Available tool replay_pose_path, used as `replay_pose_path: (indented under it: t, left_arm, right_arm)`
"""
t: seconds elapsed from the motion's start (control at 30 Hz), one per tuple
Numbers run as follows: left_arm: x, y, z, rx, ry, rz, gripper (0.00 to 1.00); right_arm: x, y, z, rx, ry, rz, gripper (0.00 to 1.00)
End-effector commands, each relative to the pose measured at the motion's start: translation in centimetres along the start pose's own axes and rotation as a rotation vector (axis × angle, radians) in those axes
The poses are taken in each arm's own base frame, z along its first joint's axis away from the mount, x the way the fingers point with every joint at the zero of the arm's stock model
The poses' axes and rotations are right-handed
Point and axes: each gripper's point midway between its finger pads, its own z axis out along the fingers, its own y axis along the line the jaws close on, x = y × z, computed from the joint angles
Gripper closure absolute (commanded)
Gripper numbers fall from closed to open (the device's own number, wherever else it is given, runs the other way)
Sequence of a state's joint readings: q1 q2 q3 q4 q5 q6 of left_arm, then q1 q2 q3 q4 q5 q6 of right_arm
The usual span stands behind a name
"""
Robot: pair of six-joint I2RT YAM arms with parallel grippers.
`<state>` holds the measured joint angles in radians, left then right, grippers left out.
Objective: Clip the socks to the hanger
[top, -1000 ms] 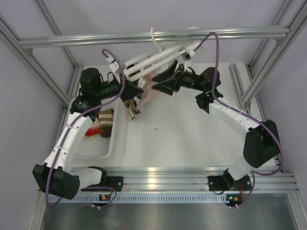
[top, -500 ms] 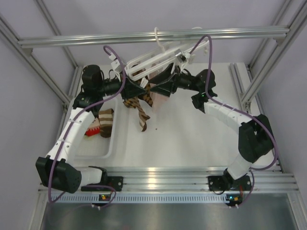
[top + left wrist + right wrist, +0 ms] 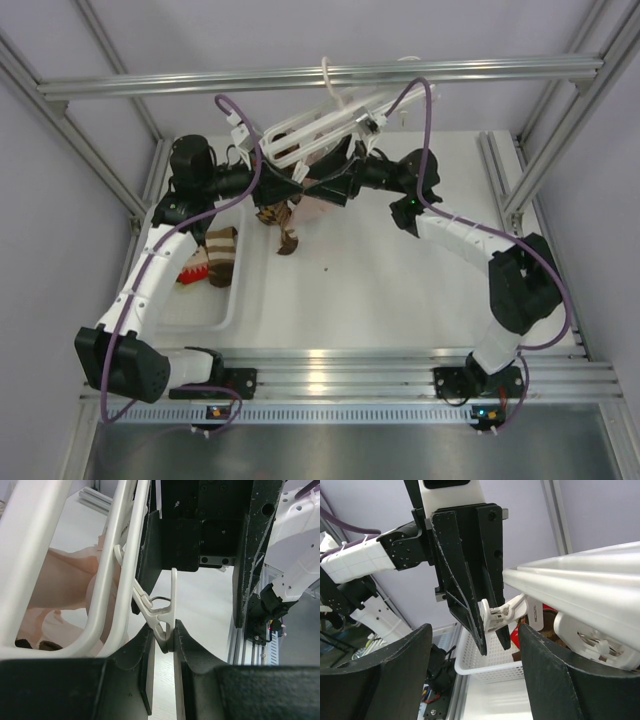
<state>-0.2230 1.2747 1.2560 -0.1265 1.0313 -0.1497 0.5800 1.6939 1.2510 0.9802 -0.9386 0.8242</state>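
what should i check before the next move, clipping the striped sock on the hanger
1. Left fingers squeezing a clip on the hanger: ok.
2. Right fingers carrying a sock for that clip: not ok, they are open and empty.
3. Striped sock dangling under the hanger, held by a clip or not: cannot tell.
4. Both arms crowd the same clip, room to move: cannot tell.
5. More striped socks waiting in the basket: ok.
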Motion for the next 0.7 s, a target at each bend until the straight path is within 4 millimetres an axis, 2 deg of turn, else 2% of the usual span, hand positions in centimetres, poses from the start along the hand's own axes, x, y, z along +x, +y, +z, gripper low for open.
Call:
replay_pose_path:
  t: [0.0, 0.13, 0.43, 0.67]
  left_arm:
    - [0.6, -2.9, 0.1, 0.157, 0.029, 0.005, 1.00]
    - [1.0, -3.0, 0.1, 0.167, 0.035, -0.001, 1.00]
    - [2.1, -3.1, -0.1, 0.161, 0.048, -0.013, 1.00]
    - [2.5, -3.0, -0.3, 0.150, 0.062, -0.010, 1.00]
  right_arm:
    - [-2.8, 1.2, 1.5, -0.035, -0.072, -0.080, 0.32]
    - [-3.4, 1.0, 1.8, -0.017, -0.098, -0.073, 0.35]
    - [-4.5, -1.1, 1.8, 0.110, -0.173, -0.025, 0.58]
    - [-4.9, -2.1, 1.5, 0.182, -0.200, 0.001, 0.71]
